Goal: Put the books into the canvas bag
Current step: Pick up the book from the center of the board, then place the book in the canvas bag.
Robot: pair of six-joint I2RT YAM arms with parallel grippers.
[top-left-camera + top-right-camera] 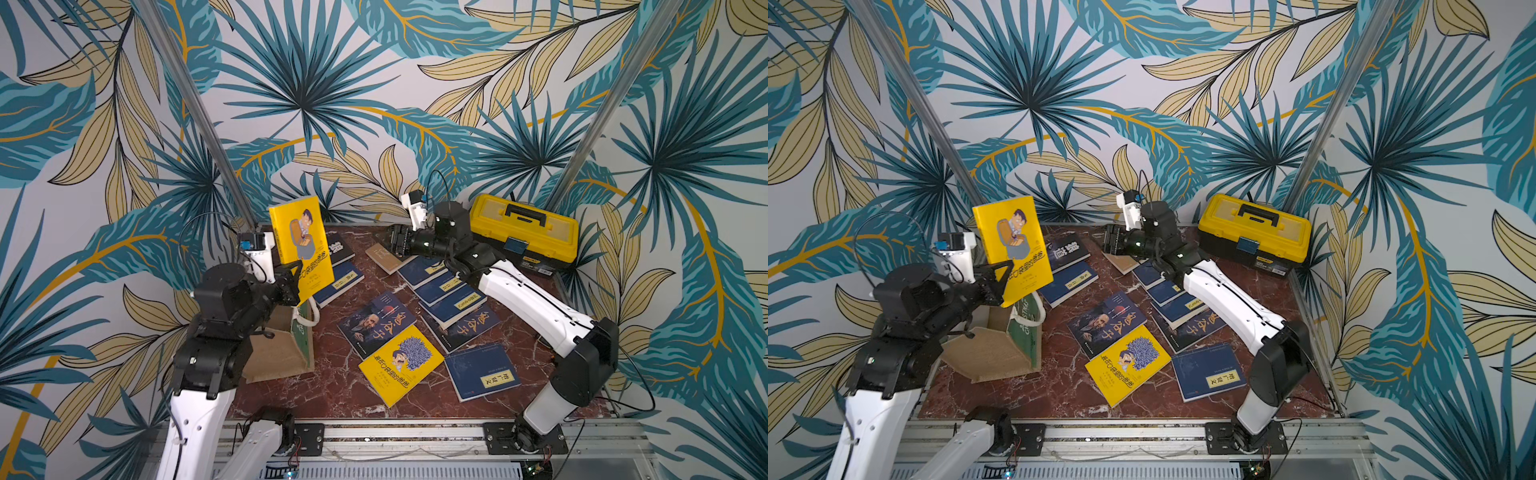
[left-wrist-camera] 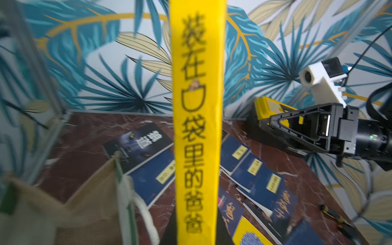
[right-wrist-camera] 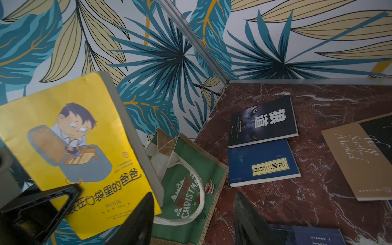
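Note:
My left gripper point(image 1: 297, 274) is shut on the lower edge of a bright yellow book point(image 1: 299, 241), holding it upright above the canvas bag point(image 1: 282, 345). The left wrist view looks along the book's spine point(image 2: 197, 106). The tan bag with its green printed side point(image 3: 186, 191) stands at the table's left edge, mouth up. My right gripper point(image 1: 392, 241) is open and empty at the back centre, above a tan book point(image 1: 384, 257). Several more books lie flat on the marble table: navy ones point(image 1: 440, 286), a second yellow one point(image 1: 401, 363) and a blue one point(image 1: 482, 372).
A yellow-and-black toolbox point(image 1: 523, 230) sits at the back right corner. Metal frame posts rise at both back corners. Two dark books point(image 3: 263, 140) lie behind the bag near the back wall. Patterned walls close in the table on three sides.

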